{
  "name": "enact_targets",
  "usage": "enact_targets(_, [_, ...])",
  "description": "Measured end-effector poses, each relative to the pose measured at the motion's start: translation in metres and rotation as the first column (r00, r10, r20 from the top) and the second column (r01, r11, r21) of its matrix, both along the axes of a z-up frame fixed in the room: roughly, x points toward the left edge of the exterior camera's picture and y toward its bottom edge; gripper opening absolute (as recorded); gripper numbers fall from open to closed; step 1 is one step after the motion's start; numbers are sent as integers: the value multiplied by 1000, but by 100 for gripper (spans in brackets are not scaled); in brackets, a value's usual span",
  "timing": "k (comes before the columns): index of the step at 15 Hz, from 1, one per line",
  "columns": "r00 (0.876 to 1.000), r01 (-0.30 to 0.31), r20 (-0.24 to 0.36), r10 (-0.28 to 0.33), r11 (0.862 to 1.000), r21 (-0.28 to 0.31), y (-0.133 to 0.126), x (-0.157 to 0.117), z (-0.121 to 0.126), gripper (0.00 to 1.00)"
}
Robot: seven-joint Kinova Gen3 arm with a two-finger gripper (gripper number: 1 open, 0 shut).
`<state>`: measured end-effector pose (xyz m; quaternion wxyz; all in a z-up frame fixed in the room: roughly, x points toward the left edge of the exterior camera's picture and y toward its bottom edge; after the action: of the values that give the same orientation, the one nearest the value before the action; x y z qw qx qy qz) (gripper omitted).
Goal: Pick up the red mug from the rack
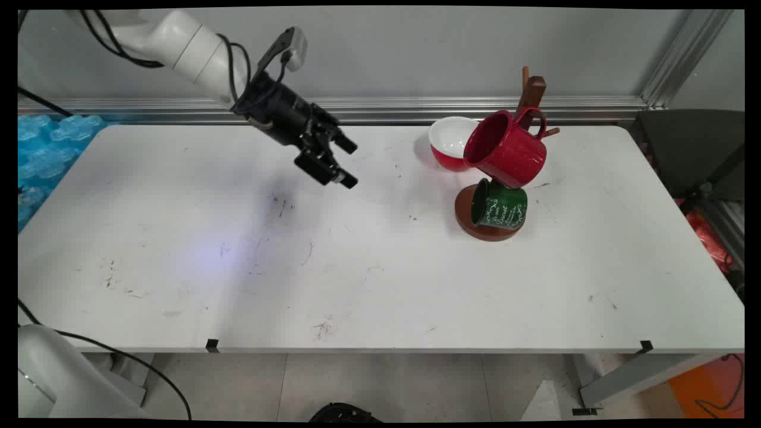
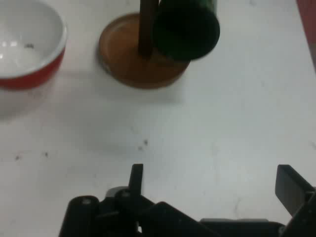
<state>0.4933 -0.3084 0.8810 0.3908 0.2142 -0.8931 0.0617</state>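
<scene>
Above the table's [image 1: 178, 285] far middle, the gripper [image 1: 346, 161] hangs with jaws wide apart and empty, pointing toward the wooden mug stand [image 1: 489, 227] near the far right corner, which carries a red mug [image 1: 505, 148] and a green mug [image 1: 498, 207] beside a red bowl [image 1: 450, 142].

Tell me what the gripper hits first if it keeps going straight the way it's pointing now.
Probably the wooden mug stand with the green mug hung low on it: in the hand view both lie ahead of the open gripper, with bare table between. The red bowl sits off to one side. Depth is unclear, so it might meet the table first.
</scene>
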Motion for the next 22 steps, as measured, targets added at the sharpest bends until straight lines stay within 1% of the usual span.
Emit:
enact_targets(5, [998, 6, -66, -8, 1000, -30, -9, -27, 22, 100])
enact_targets(11, [988, 19, -154, -26, 999, -49, -11, -56, 40, 100])
enact_targets(16, [978, 22, -208, -35, 998, -65, -11, -78, 40, 100])
enact_targets(22, [967, 14, -252, -42, 994, -109, -16, -112, 30, 100])
